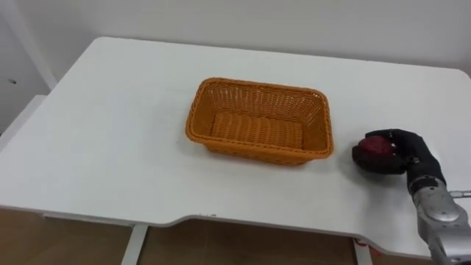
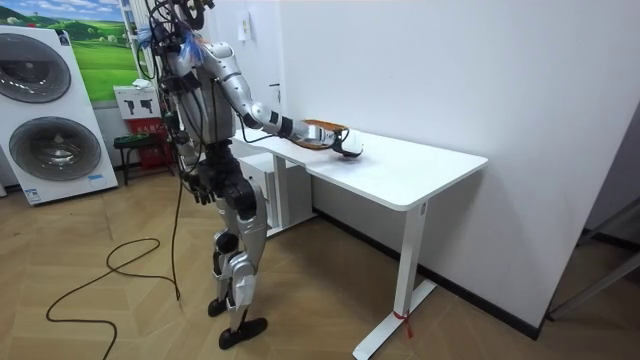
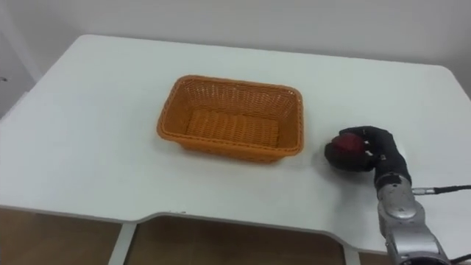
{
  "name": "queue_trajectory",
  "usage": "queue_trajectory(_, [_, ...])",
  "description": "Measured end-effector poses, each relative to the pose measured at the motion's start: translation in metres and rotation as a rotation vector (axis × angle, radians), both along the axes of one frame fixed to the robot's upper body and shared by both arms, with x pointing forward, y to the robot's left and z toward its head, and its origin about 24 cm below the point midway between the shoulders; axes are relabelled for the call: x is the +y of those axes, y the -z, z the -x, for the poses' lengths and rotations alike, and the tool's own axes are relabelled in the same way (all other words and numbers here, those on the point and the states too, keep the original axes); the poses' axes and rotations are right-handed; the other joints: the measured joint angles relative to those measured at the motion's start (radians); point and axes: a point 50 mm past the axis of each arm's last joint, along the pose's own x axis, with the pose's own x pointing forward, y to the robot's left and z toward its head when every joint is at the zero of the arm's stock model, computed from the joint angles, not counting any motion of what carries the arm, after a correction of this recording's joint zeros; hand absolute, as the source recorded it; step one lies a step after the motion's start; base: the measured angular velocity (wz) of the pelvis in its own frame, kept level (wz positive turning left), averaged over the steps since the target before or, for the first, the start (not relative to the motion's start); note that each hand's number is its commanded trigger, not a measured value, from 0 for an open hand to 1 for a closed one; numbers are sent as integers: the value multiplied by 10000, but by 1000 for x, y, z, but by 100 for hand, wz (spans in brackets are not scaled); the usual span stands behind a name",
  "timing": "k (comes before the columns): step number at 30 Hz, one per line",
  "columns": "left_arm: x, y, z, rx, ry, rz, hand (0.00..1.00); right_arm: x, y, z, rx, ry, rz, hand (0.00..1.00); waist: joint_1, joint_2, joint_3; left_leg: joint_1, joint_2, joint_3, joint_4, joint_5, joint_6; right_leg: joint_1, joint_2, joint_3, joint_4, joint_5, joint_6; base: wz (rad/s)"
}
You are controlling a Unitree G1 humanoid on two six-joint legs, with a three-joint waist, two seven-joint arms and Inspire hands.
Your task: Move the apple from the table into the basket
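Right arm stretched over table; right hand beside basket, fingers curled round apple. Left hand hangs at side, fingers unclear.

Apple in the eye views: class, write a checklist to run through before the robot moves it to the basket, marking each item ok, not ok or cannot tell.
1. Right robot hand curled round the apple: ok.
2. Apple clear of the table: cannot tell.
3. Basket empty: ok.
4. Basket upright, opening up: ok.
5. Table between apple and basket bare: ok.
6. Left robot hand hanging at the robot's side, away from the table: ok.
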Motion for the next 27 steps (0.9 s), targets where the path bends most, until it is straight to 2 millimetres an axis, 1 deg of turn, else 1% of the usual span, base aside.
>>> queue_trajectory(1, [0,0,0,28,-14,2,0,1,-3,-2,-157,4,31,100,-26,-8,1,-1,0,4,-9,5,0,-3,3,12,-1,0,0,-6])
queue_trajectory(6, [-1,0,1,128,-42,-57,0,9,-32,-14,-1653,27,209,100,-208,-95,-35,23,-5,35,-102,12,6,-2,8,52,0,1,1,0])
queue_trajectory(7, [-1,0,1,129,-47,-58,0,10,-35,-15,-1788,33,228,100,-217,-98,-36,25,-5,39,-102,12,7,-2,7,59,0,1,1,0])
queue_trajectory(14, [-1,-1,-6,-135,24,-94,0,20,-63,-23,-3132,-190,212,100,-224,-54,-12,23,6,34,-119,12,8,-38,20,104,7,2,2,-1])
queue_trajectory(17, [0,0,-5,-121,9,-89,0,26,-76,-25,-3687,-467,274,100,-196,-6,-8,17,6,78,-116,20,-1,-124,41,246,10,6,3,-9])
queue_trajectory(19, [-1,0,-5,-120,3,-88,0,31,-86,-26,-4078,-720,517,100,-204,13,7,26,4,86,-123,24,-1,-166,40,261,3,6,4,-4])
queue_trajectory(24, [-1,0,-11,-281,61,-95,0,44,-111,-27,-5047,-1396,1378,100,-200,8,7,-6,9,110,-151,24,-1,-222,38,278,-4,6,4,0])
queue_trajectory(27, [-1,0,-14,-370,91,-217,0,52,-119,-27,-5304,-1874,2136,100,-122,-4,-1,18,14,167,-165,25,-1,-218,36,285,1,6,4,-5])
